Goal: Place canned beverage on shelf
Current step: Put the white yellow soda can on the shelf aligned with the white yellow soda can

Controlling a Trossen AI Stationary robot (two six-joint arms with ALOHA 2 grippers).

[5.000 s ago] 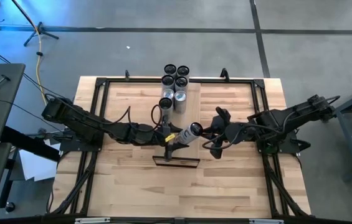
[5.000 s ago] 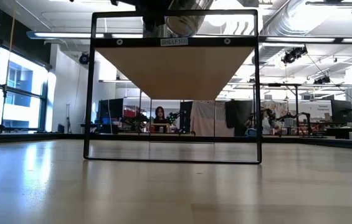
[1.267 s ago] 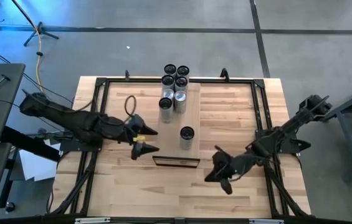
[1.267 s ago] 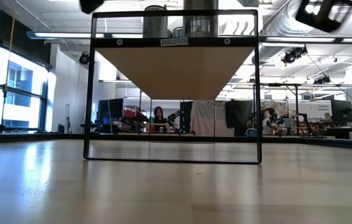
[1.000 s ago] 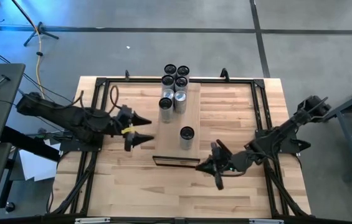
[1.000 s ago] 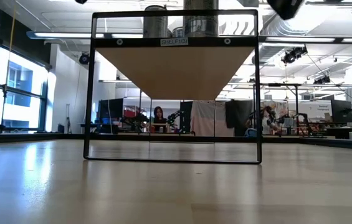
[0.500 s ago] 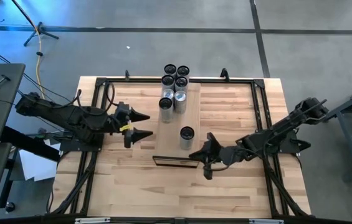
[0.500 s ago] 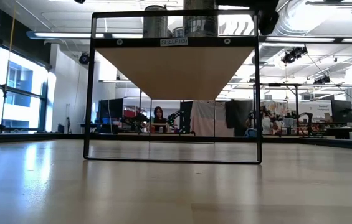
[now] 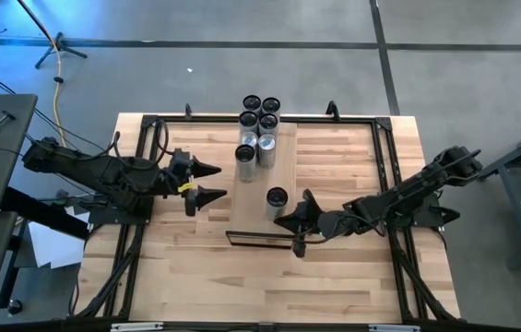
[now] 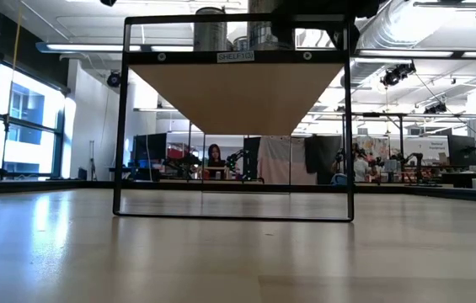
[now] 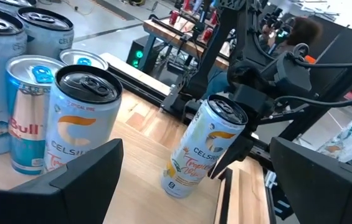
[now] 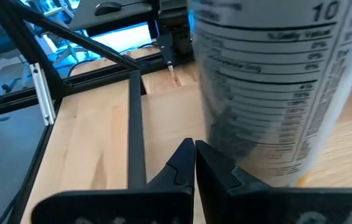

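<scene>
The shelf [image 9: 251, 207] is a narrow pale board running from the table's middle to its far edge. One canned beverage [image 9: 277, 199] stands upright on the board's near part, also in the left wrist view [image 11: 204, 149]. Several more cans [image 9: 260, 129] stand on its far part. My right gripper [image 9: 290, 223] is shut, its tips at the near right side of the lone can [image 12: 269, 93]. My left gripper [image 9: 216, 182] hangs open to the left of the shelf, with nothing between its fingers. My right gripper points its shut fingertips [image 12: 194, 152] almost level, from the table's near right, at the can's lower side wall [image 12: 238, 143]. I cannot tell whether they touch it. The can stands upright on its base on the shelf.
A black metal frame [image 9: 149, 138] runs around the tabletop. The shelf's black end frame [image 10: 238, 215] stands at its near end. Bare tabletop lies left and right of the shelf. People show in the room beyond the table [image 10: 216, 156].
My right gripper, still shut, has swung toward the table's left and far side, from the near right of the shelf up to the lone can's near right side. The can has stayed in place.
</scene>
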